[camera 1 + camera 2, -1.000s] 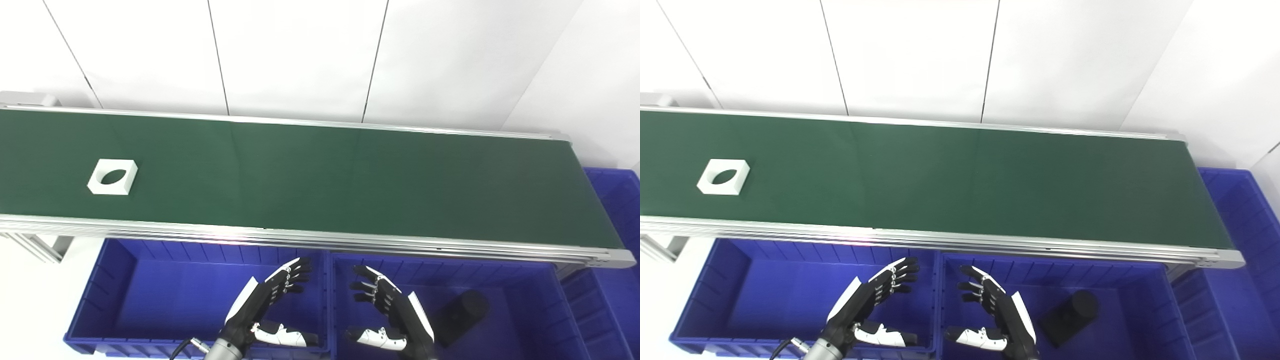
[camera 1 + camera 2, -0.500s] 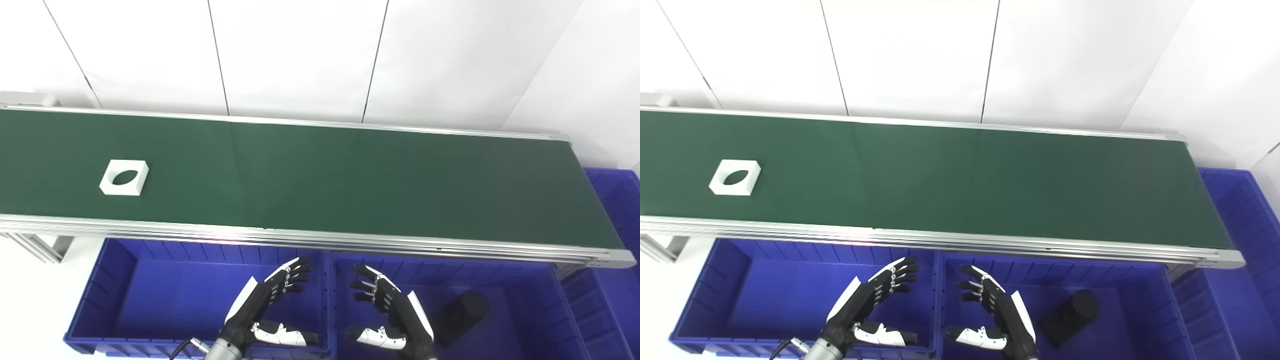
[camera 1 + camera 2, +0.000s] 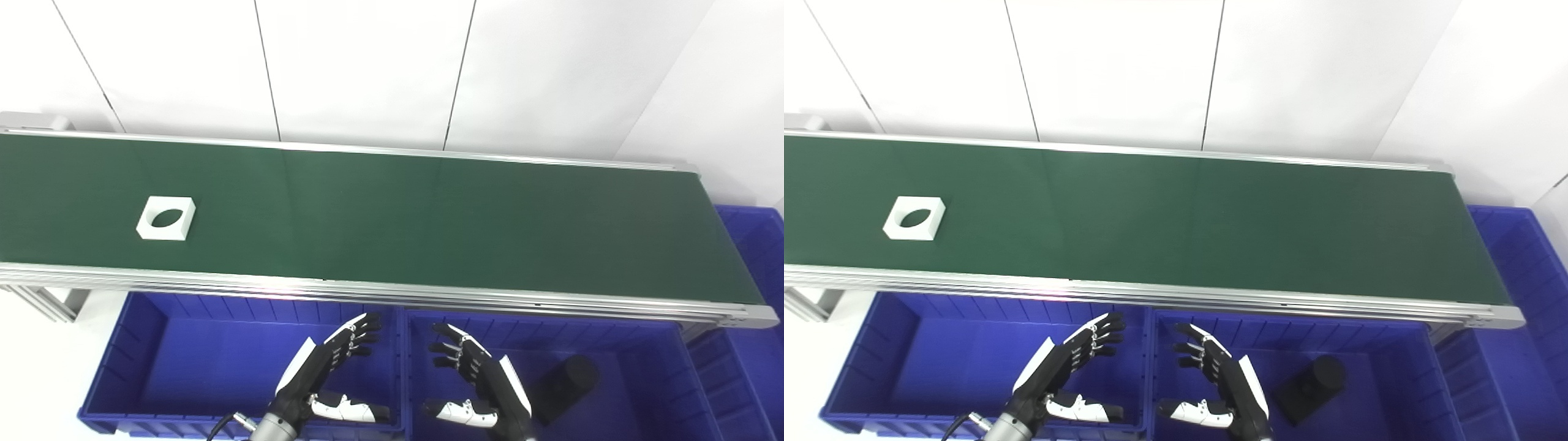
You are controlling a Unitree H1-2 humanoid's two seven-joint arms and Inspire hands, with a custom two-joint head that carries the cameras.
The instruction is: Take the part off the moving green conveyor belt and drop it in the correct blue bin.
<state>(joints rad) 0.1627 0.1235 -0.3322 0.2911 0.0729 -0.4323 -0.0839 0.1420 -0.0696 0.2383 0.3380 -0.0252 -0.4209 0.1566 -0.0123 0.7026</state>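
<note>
White square part (image 3: 166, 218) with round hole, lying on green conveyor belt (image 3: 429, 220), far left.
Left hand (image 3: 324, 373) and right hand (image 3: 484, 383): fingers spread, empty, over blue bins (image 3: 184, 361); black cylinder (image 3: 563, 383) in right bin.

Green conveyor belt (image 3: 392, 214), aluminium-framed, running left to right; bears one white square part (image 3: 166, 218) with oval hole, near left end.
</note>
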